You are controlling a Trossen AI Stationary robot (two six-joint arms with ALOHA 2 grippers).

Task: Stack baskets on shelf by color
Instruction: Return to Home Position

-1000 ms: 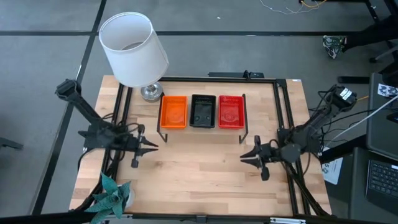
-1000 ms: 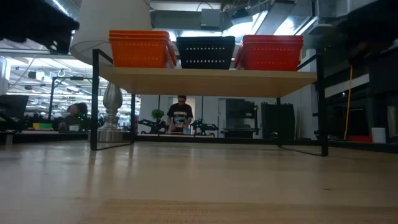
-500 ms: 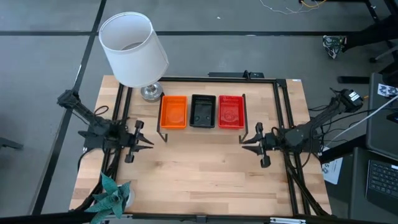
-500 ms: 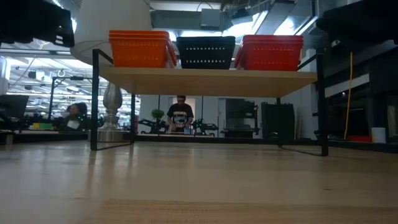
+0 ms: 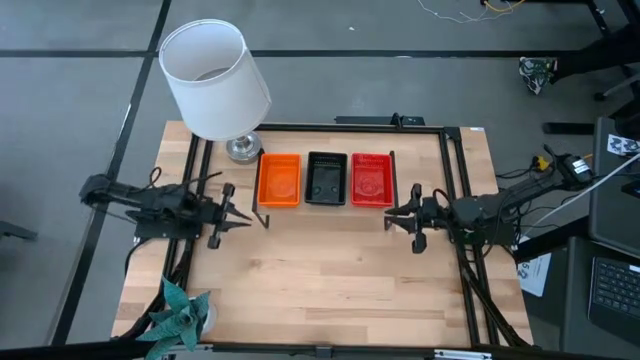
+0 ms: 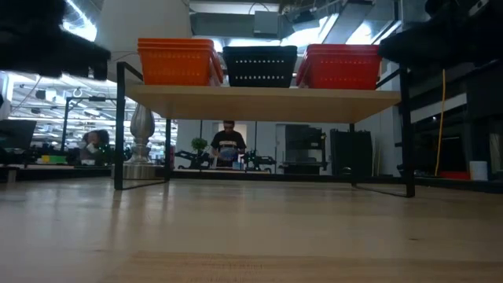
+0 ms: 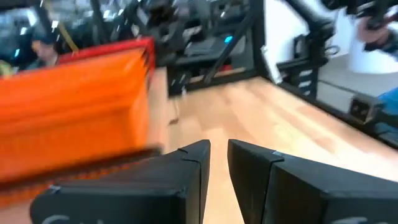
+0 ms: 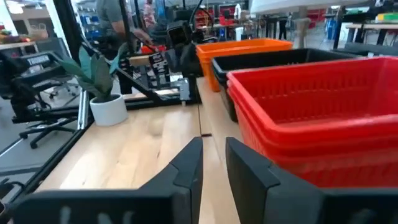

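Observation:
The light-wood shelf (image 6: 259,102) stands on thin black legs at the table's far middle. It carries an orange stack of baskets (image 5: 279,180), a black stack (image 5: 326,179) and a red stack (image 5: 372,180), side by side, each resting on its bottom. My left gripper (image 5: 247,221) hovers just off the shelf's near left corner and points toward the table's right. My right gripper (image 5: 389,216) hovers off the near right corner and points left. Each gripper's fingers stand a narrow gap apart with nothing between them (image 7: 219,155) (image 8: 213,152).
A white-shaded lamp (image 5: 215,80) stands at the far left corner beside the orange baskets. A small potted plant (image 5: 180,312) sits at the near left corner. Bare wood lies between the shelf and the near edge. A person (image 6: 228,145) stands in the room beyond.
Both arms have moved toward the far edge of the table. My right gripper has gone toward the far edge, up beside the shelf's near right corner. My left gripper has shifted a little toward the far edge and swung level. The baskets have kept still.

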